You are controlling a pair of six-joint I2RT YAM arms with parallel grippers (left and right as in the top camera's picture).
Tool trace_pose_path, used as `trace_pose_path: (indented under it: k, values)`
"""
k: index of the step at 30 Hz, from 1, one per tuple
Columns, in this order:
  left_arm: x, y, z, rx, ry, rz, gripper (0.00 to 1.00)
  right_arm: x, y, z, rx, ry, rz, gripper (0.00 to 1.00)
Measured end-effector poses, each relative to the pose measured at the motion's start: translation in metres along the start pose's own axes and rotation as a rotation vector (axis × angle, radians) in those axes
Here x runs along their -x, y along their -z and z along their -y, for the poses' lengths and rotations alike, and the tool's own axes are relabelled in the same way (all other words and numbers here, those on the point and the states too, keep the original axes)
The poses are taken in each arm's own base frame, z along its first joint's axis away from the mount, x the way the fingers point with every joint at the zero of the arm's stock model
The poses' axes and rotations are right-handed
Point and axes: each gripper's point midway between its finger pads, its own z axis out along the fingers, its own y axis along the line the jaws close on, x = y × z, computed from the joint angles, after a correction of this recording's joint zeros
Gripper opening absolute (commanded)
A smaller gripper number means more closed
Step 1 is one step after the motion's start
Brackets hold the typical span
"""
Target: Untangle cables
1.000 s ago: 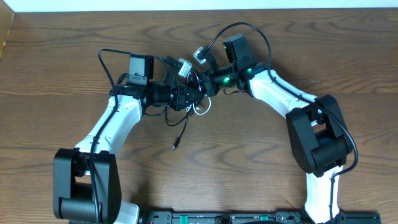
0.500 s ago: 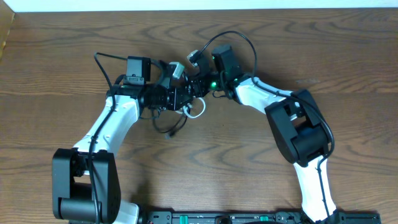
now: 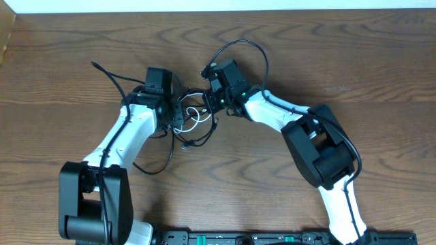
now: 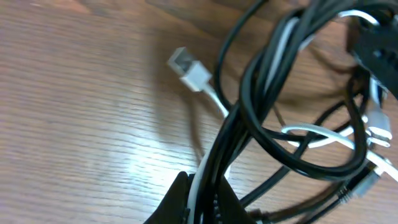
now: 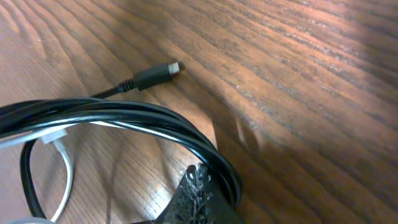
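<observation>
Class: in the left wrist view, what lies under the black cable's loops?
The white cable passes beneath the black cable, with the table below; its plug shows clear. Near the left gripper its path is covered.

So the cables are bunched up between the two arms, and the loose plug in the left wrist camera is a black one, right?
Not quite. The loose plug in the left wrist view is white, not black; it sits at the end of the white cable. The rest holds.
</observation>
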Motion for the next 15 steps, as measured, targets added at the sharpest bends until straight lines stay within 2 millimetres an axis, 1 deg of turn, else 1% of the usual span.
trace_pose_path:
  k: [6,9,10,11,12,13,14,15]
  values:
    - [0.001,0.0,-0.005,0.035,0.006,0.011,0.08,-0.003,0.005,0.004,-0.041,-0.01,-0.037,0.01]
    - [0.002,0.001,-0.016,0.099,0.017,0.022,0.08,-0.006,0.011,0.006,-0.065,-0.027,-0.091,0.01]
    - [0.001,0.003,-0.026,0.158,0.025,0.022,0.08,-0.005,0.015,0.017,-0.134,-0.029,-0.105,0.01]
    - [-0.002,0.006,-0.044,0.233,0.045,0.014,0.08,-0.008,0.021,0.035,-0.2,-0.045,-0.126,0.01]
    - [-0.002,0.008,-0.056,0.279,0.065,0.015,0.08,-0.009,0.029,0.056,-0.262,-0.067,-0.147,0.01]
    - [0.001,0.01,-0.068,0.321,0.093,0.028,0.08,-0.008,0.042,0.08,-0.344,-0.094,-0.167,0.01]
    - [0.003,0.012,-0.08,0.36,0.124,0.04,0.08,-0.011,0.054,0.103,-0.412,-0.122,-0.199,0.01]
    - [0.004,0.014,-0.091,0.392,0.151,0.048,0.08,-0.012,0.063,0.119,-0.462,-0.138,-0.214,0.01]
